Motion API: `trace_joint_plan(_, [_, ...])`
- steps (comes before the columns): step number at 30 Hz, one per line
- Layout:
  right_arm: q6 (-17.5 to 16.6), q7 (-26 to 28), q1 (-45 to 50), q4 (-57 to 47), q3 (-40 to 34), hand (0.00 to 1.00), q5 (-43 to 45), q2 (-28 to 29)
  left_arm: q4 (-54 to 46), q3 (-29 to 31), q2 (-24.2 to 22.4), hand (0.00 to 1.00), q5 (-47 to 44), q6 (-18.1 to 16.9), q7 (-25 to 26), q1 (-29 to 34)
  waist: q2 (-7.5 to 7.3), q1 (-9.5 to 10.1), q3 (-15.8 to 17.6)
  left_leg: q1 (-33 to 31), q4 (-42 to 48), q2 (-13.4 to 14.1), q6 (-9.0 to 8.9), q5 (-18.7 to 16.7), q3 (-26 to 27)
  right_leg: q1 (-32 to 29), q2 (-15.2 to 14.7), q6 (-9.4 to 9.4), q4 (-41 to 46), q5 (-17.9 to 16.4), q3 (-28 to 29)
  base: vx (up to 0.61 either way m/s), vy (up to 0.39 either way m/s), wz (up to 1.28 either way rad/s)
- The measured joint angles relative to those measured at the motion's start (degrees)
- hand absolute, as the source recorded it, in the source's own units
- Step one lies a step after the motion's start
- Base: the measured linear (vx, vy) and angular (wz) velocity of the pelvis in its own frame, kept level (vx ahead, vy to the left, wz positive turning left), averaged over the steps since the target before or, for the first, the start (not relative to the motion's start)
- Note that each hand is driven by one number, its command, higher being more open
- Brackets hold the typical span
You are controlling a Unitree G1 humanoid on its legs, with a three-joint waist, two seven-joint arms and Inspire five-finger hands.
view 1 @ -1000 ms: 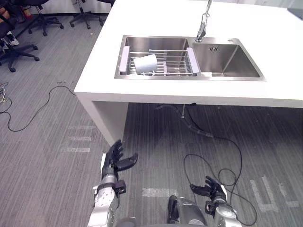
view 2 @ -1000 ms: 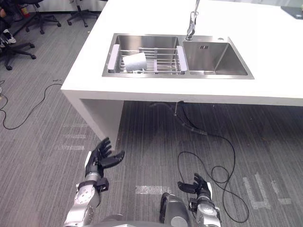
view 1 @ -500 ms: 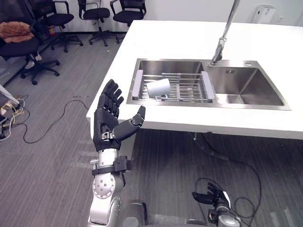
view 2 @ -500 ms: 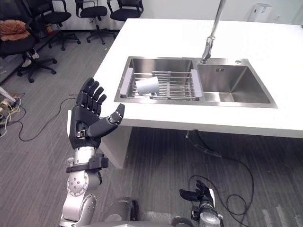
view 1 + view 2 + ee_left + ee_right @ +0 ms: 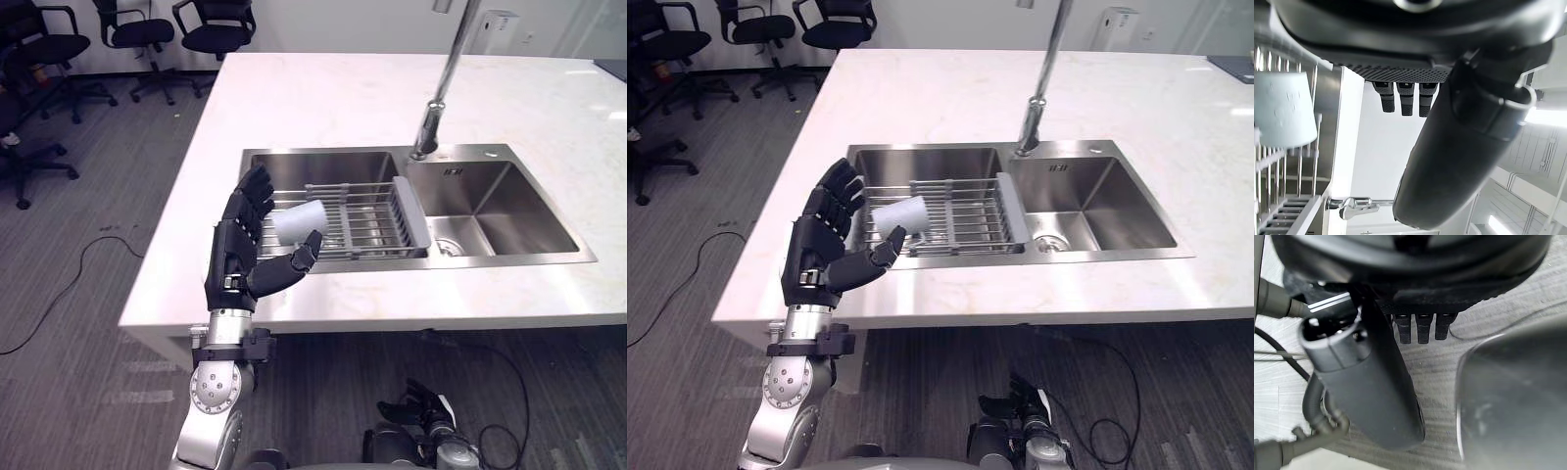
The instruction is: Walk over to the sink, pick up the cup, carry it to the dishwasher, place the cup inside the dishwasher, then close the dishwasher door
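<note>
Cup (image 5: 299, 223): lying on its side on wire rack (image 5: 364, 223), over left basin (image 5: 294, 168) of sink. Round, tapered form; pale grey-white wall with matt finish. Any marking on wall too small to tell.

Wire rack: thin parallel metal rods, bright finish, spanning left basin from side to side. Capped at its right end by a pale grey plastic bar (image 5: 411, 211).

Sink: brushed stainless steel with two rectangular basins set side by side, square-cornered and flat-rimmed. Round drain (image 5: 446, 247) in right basin (image 5: 505, 211). Tall slim metal faucet (image 5: 438, 98) standing at back rim between basins.

Countertop (image 5: 313, 98): smooth, glossy white slab with faint veining, thick square edge.

Left hand (image 5: 240, 257): held upright at near edge of countertop, just before the cup. Dark fingers straight and spread, thumb angled out toward the cup, nothing held. In left wrist view, cup (image 5: 1281, 105) seen on rack rods beside the palm, apart from fingertips (image 5: 1405, 100).

Right hand (image 5: 1014, 403): low, below countertop level, fingers relaxed and loosely spread, nothing held.

Floor (image 5: 69, 225): grey carpet with fine striped texture. Black office chairs (image 5: 211, 20) on castors well beyond far left corner of countertop.
</note>
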Motion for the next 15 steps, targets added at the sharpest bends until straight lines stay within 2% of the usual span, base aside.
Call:
trace_joint_plan(1, [0.0,-0.05,0.04,0.53,-0.16,0.9,-0.02,-0.98,0.24,-0.13,-0.97,0.9,0.18,0.86,-0.11,0.18,1.53,-0.05,-0.68,0.02,-0.31,1.8,-0.02,0.04,-0.65,0.52,1.92,-0.48,-1.08,-0.09,-0.44,0.21,-0.247,-0.18])
trace_joint_plan(5, [0.0,-0.11,1.33,0.68,-1.44,0.9,0.0,-2.42,0.69,-0.57,-1.51,0.9,2.15,0.88,-0.81,-1.21,2.21,-0.74,-1.09,1.59,-3.75,2.65,-0.31,3.06,-2.83,2.46,3.15,-1.99,-2.73,-0.96,-2.3,0.15,-0.195,0.14])
trace_joint_plan(7, [0.01,-0.08,3.34,0.85,-1.62,0.9,0.05,-2.84,1.06,-0.62,-1.67,0.9,2.13,0.9,-1.25,-1.36,2.25,-0.59,-1.06,0.38,0.69,3.54,-1.04,3.93,-3.59,5.41,3.31,-2.24,-5.28,-1.05,-3.94,0.05,-0.103,0.41])
trace_joint_plan(8, [0.01,-0.11,5.17,0.67,-1.65,0.9,0.1,-2.79,1.01,-0.4,-2.04,0.9,2.12,0.93,-1.4,-1.36,2.63,0.03,-0.81,-2.44,9.57,5.59,-0.96,4.04,-3.43,9.05,4.35,-2.7,-7.83,-0.77,-5.07,0.04,-0.068,0.27])
trace_joint_plan(9, [0.05,-0.08,5.73,0.48,-1.73,0.9,0.13,-2.79,0.94,-0.07,-2.13,0.9,2.13,0.93,-1.46,-1.34,2.73,0.2,-0.81,-3.81,13.41,6.44,-0.73,4.53,-3.44,10.27,4.79,-2.87,-8.67,-0.75,-5.24,0.04,-0.041,0.17])
trace_joint_plan(10, [0.05,-0.01,6.27,0.23,-1.5,0.9,0.13,-2.8,0.92,0.51,-2.05,0.9,2.12,0.92,-1.45,-1.32,2.31,0.7,-0.83,-5.79,17.97,7.26,-0.23,4.53,-3.48,11.42,4.98,-3.97,-9.6,-1.21,-5.3,0.04,0.039,-0.01])
trace_joint_plan(11, [0.03,-0.16,6.46,-0.53,-1.24,0.9,0.15,-2.64,0.83,0.72,-1.99,0.9,2.13,0.7,-1.44,-1.58,2.41,1.22,-1.12,-7.53,17.05,6.71,0.59,3.4,-3.45,11.81,4.72,-3.84,-10.38,-1.1,-5.09,0.03,0.071,-0.03])
trace_joint_plan(12, [0.02,-0.11,6.46,-0.88,-1.23,0.9,0.16,-2.8,0.79,0.6,-1.92,0.9,2.13,0.65,-1.51,-1.71,2.71,1.34,-1.26,-7.93,13.7,6.04,1.21,3.91,-3.44,11.64,4.71,-3.62,-10.48,-0.99,-5.08,0.05,0.12,-0.08])
trace_joint_plan(13, [0.01,0.06,6.1,-1.04,-1.22,0.9,0.18,-3.26,0.84,0.62,-1.64,0.9,2.5,0.63,-1.62,-1.78,3.14,1.62,-2.04,-6.32,7.05,4.35,1.04,3.79,-3.92,11.09,4.44,-2.36,-10.89,-0.38,-4.48,0.06,0.091,-0.03])
trace_joint_plan(15, [-0.11,0.3,5.98,-1.39,-1.21,0.9,0.18,-3.09,1.0,0.66,-1.29,0.9,3.6,0.68,-1.63,-2.23,3.06,1.25,-2.18,-4.9,1.28,3.08,0.58,4.14,-4.54,10.59,4.34,-1.16,-12.94,1.29,-4.36,0.07,0.081,0.16])
